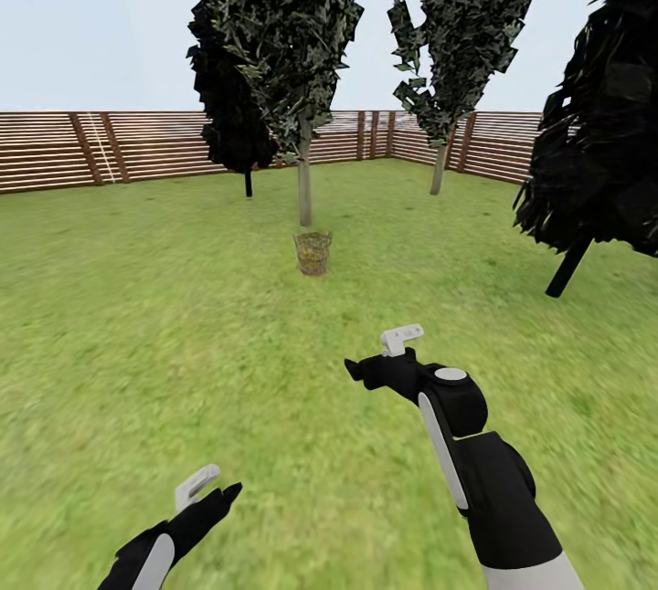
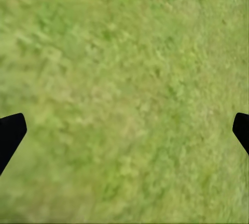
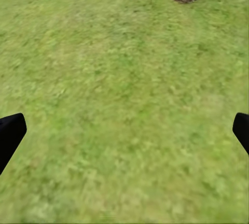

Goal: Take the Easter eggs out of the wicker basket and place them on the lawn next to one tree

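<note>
standing out on the lawn (image 1: 137, 316), the wicker basket (image 1: 313, 253) sits at the centre of the head view, just in front of a tree (image 1: 304, 179) with a pale trunk, so the eggs would have only a short way to go; any eggs inside are too small and blurred to make out. both arms hang low and forward, apparently just carried while the robot is well apart from the basket. the left hand (image 1: 203, 491) at lower left and the right hand (image 1: 388, 354) at lower centre are both spread open and empty, with bare grass between the fingertips in each wrist view. no writing or labels can be read anywhere.
</note>
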Robot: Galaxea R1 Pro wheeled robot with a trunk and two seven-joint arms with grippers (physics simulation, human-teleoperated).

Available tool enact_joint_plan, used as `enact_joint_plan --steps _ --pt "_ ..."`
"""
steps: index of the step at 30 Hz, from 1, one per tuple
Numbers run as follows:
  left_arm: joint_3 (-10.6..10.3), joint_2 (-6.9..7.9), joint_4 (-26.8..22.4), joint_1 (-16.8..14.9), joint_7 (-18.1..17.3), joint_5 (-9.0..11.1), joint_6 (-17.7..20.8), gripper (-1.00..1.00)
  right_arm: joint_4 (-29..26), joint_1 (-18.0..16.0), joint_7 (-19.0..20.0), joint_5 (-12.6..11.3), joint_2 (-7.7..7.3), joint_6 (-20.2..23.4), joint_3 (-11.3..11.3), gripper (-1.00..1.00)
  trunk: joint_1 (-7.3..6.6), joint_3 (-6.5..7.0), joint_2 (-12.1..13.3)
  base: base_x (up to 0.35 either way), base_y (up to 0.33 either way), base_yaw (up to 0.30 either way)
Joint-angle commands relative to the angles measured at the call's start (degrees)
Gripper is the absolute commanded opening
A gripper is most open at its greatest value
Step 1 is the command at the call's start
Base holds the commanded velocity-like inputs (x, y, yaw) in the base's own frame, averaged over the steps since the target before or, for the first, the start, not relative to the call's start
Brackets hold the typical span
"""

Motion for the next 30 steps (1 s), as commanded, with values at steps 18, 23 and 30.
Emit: enact_joint_plan --steps 18,23,30 --pt "0.15 -0.03 -0.05 -0.06 -0.22 0.36 0.42 1.00 0.49 -0.63 -0.63 0.46 0.17 0.32 -0.02 1.00 0.07 -0.13 -0.12 0.334 0.000 0.000" --pt "0.14 -0.03 -0.05 -0.06 -0.24 0.36 0.42 1.00 0.74 -0.78 -2.67 0.37 0.19 0.32 -0.02 1.00 0.07 -0.13 -0.12 0.334 0.000 0.000" --pt "0.11 -0.03 -0.05 -0.06 -0.25 0.36 0.42 1.00 0.81 -0.84 -3.33 0.25 0.19 0.39 -0.02 1.00 0.07 -0.13 -0.12 0.334 0.000 0.000"
